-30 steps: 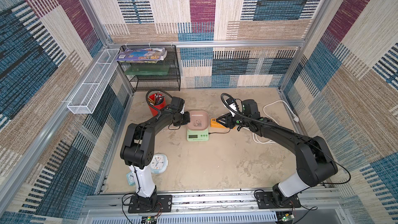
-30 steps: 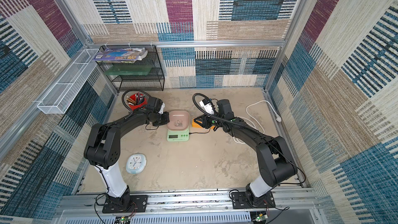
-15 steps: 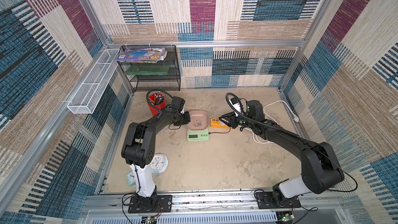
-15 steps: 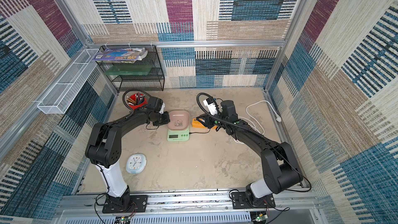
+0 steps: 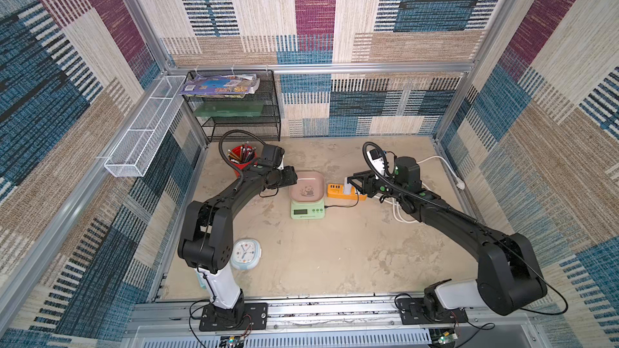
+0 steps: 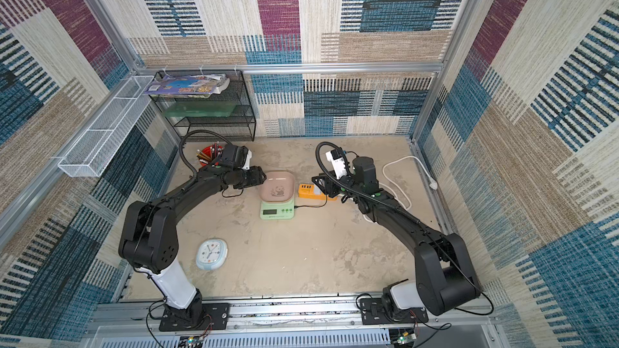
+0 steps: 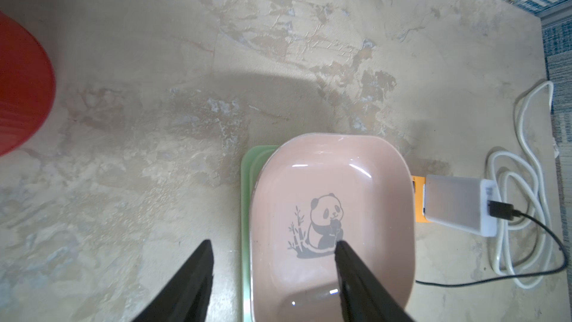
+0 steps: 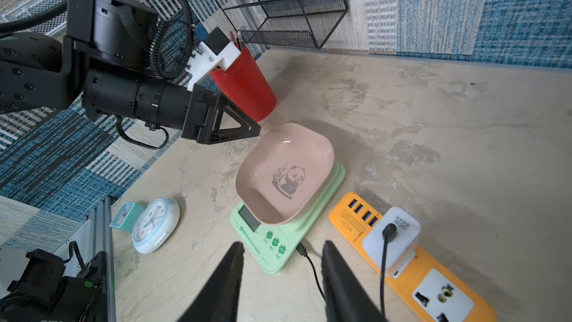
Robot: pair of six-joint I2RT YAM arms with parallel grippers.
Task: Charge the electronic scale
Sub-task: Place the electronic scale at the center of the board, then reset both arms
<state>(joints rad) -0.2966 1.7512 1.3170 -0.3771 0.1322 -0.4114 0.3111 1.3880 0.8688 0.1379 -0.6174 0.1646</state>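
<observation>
The electronic scale (image 5: 307, 211) sits a little behind the middle of the table (image 5: 335, 262), with its display facing 6 o'clock and its pink tray (image 5: 306, 190) on top. An orange power strip (image 5: 335, 193) lies just beside the scale's 3 o'clock edge. A white charger (image 5: 348, 190) stands in the strip, and a black cable (image 5: 338, 206) runs from it to the scale's 3 o'clock side, where the plug meets the base. The left gripper (image 7: 272, 244) hangs at the scale's 10 o'clock corner with its jaws spread wide and nothing held. One finger is over the tray's bowl and the other is outside the rim over bare table. In the right wrist view it appears to clear the rim. The right gripper (image 8: 283, 244) hovers at 3 o'clock, by the charger, with its jaws apart and empty and the cable passing below them. The widest free stretch runs from 4 to 8 o'clock down to the front rail, with only a pale blue clock (image 5: 246, 253) and a small teal one at 7 o'clock near the left arm's base. At 12 o'clock the table is bare to the back wall. A red pencil cup (image 5: 243, 159) crowds the left wrist at 10 o'clock, with a black mesh rack (image 5: 241, 112) in the corner beyond it. A white cord (image 5: 435, 160) loops at 3 to 4 o'clock under the right forearm and reaches the side wall.
</observation>
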